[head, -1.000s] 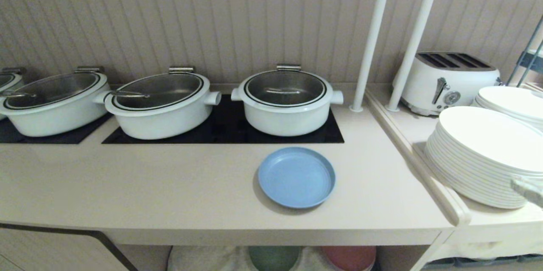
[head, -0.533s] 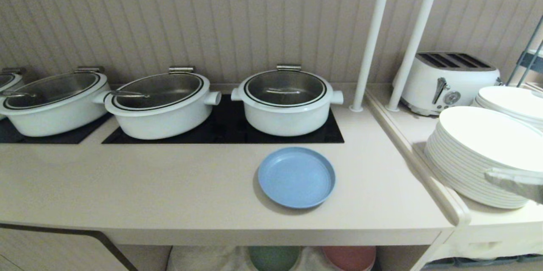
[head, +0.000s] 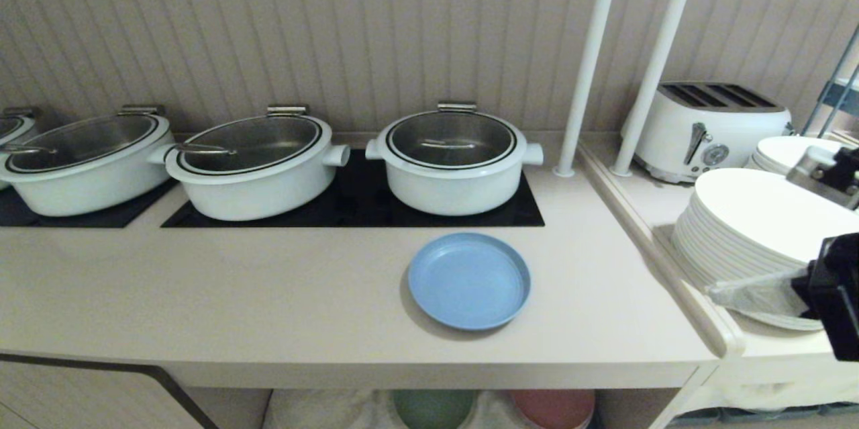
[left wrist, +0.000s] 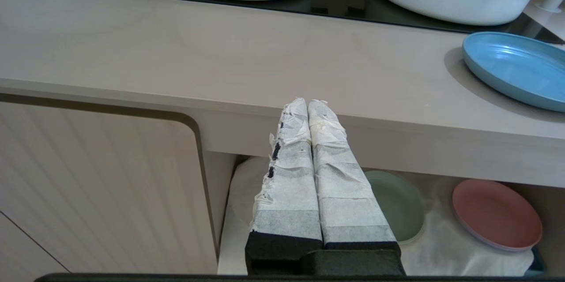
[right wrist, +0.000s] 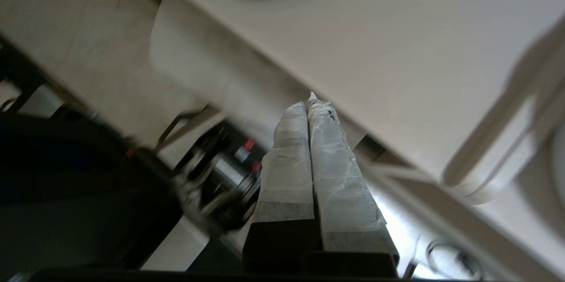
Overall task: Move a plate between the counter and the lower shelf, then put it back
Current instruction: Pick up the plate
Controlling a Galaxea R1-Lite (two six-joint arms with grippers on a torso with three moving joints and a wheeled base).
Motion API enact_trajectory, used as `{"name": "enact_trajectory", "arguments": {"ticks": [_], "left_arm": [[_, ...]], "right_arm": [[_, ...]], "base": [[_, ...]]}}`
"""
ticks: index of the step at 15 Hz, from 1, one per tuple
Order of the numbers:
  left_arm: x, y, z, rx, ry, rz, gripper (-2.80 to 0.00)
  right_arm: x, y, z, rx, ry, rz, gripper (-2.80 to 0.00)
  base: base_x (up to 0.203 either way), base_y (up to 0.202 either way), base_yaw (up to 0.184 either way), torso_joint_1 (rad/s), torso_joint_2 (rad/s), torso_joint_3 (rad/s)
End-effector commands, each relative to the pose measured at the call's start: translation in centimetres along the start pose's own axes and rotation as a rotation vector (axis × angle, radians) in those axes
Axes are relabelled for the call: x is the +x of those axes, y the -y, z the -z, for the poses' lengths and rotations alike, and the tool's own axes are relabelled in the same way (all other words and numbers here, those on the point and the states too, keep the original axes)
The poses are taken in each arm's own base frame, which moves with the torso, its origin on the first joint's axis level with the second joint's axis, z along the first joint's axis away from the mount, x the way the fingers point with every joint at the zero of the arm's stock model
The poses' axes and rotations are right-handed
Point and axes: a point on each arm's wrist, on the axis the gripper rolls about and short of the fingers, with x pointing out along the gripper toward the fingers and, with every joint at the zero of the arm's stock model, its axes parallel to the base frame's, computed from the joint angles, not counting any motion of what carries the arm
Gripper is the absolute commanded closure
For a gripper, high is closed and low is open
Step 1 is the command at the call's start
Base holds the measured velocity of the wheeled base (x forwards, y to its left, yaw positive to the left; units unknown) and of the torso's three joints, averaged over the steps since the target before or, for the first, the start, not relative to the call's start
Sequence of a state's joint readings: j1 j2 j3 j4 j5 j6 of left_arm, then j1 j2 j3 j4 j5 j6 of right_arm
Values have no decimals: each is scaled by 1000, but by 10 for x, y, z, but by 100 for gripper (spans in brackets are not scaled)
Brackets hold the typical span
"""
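Reaching in from the right, the right gripper (head: 721, 295) is closed and empty; it should open before meeting the plate's (head: 469, 280) rim on the counter (head: 268, 301).

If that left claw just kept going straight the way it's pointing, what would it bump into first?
Probably one of the white pots: the left gripper, fingers together, points at it from above the counter's height. Depth is hard to judge.
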State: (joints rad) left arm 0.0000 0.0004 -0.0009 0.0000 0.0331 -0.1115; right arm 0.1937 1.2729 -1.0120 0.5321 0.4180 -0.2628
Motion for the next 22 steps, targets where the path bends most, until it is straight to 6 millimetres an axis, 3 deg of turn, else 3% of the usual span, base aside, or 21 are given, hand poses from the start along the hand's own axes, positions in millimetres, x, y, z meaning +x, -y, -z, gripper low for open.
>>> {"name": "enact_trajectory", "arguments": {"ticks": [1,6,10,13,22], "left_arm": [[0,0,0,-2,1,-1,0],[0,0,0,-1,1,-1,0],[0,0,0,0,0,-1,0],[0,0,0,0,0,-1,0],[0,0,0,0,0,-1,0]], "right_arm": [[26,6,-15,42,-119,-62,0],[78,0,-41,168,-239,-129,0],[127,-18,-63,245,-309,-46,0],[158,-20,-73,263,-336,-2,0],[209,-9,-83,251,-385,134,0]], "base": [[0,0,0,0,0,0],[0,0,0,0,0,0],[0,0,0,0,0,0],[0,0,0,0,0,0],[0,0,0,0,0,0]]}}
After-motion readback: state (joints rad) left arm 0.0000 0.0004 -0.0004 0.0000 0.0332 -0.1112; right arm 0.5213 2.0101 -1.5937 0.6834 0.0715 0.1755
